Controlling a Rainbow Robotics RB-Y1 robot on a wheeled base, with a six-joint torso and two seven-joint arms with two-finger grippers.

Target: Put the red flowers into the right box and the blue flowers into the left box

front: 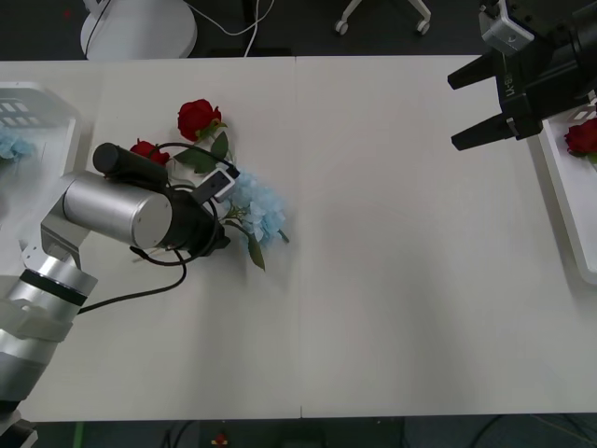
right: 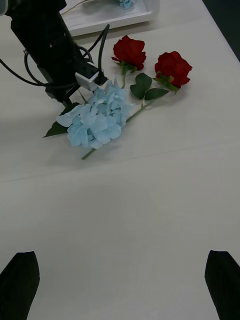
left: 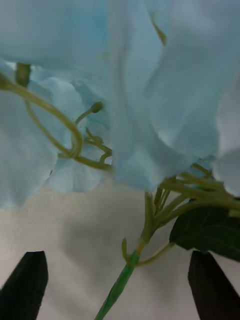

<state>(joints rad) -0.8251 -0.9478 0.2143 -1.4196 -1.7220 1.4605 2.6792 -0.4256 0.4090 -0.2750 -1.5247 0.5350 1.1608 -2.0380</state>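
Note:
My left gripper (left: 119, 286) is open and low over a blue flower (left: 150, 100), its black fingers either side of the thin green stem (left: 120, 282). In the front view the left arm (front: 121, 210) covers part of that pale blue cluster (front: 262, 211) on the table's left half. Two red flowers (front: 198, 118) (front: 147, 149) lie just beyond it, also seen as red roses (right: 129, 51) (right: 172, 67) from the right wrist. My right gripper (front: 466, 109) hangs open, with nothing in it, near the right box (front: 560, 191), which holds a red rose (front: 583, 137). The left box (front: 42, 103) holds a blue cluster (front: 11, 146).
A seam runs down the middle of the white table (front: 392, 280). The wide stretch between the flowers and the right box is bare. Chair bases and a cable sit on the dark floor beyond the far edge.

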